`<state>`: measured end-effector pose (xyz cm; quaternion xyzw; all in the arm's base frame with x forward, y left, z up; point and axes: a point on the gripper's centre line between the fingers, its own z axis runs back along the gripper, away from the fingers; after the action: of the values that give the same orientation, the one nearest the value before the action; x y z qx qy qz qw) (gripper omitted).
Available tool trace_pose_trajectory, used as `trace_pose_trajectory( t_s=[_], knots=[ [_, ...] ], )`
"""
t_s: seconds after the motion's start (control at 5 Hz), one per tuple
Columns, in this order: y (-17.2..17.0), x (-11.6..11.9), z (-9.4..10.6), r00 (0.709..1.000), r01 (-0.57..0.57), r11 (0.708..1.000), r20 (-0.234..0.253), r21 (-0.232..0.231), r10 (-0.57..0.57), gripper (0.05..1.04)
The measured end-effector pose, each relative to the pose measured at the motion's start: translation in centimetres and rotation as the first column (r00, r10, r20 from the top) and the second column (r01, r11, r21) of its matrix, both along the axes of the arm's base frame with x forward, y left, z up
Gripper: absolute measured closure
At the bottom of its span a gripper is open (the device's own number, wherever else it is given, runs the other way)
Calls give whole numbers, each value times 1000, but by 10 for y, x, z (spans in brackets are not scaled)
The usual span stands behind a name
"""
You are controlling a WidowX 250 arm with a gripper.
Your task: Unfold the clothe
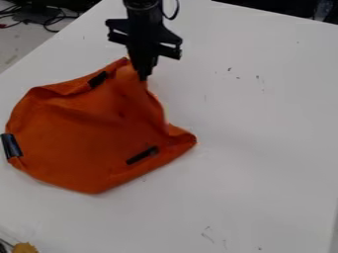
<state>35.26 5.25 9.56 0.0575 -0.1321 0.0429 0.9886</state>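
Cloth (92, 133) is on the white table (264, 113), nearer the slanted left edge than the right one. Orange, bunched, not flat: upper rim rolled over, a raised ridge by the gripper (145, 76), lower-right corner turned in. Three dark strips on it: upper strip (98, 79), left strip (11, 146), lower strip (142, 155). Gripper hangs down at the cloth's top, tip right against the ridge. Can't tell from this angle if it's clamped on fabric or just touching.

My read: unfolding is partway at best, and the top fold is the one being worked. Next move probably needs a firm pinch on the top layer only, then a low pull out toward the bare side of the table.

Risks:
- Shallow pinch: the fabric slips out and the ridge flops back where it was.
- Both layers caught: the whole cloth drags and nothing opens.
- Pressing too low: the tip pins the cloth to the table and adds creases.
- Pull toward the left edge: cloth could hang over it, near the cables (41, 15) beyond.
- Release too high: the corner drops and refolds on itself.
- Strips, if stiff, might hold the folds or snag the tip.
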Motion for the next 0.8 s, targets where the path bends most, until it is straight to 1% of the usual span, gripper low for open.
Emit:
trace_pose_trajectory(
  t_s=[0.2, 0.4, 0.6, 0.8],
  knots=[
    [-17, 20, -17, 999, 46, 997, -2, -70, -46, 977],
    [-29, 36, -40, 995, 100, 985, 2, -141, -101, 977],
    [-38, 50, -60, 988, 151, 969, -7, -195, -155, 977],
    [-41, 69, -65, 980, 199, 957, 18, -213, -200, 977]
  ],
)
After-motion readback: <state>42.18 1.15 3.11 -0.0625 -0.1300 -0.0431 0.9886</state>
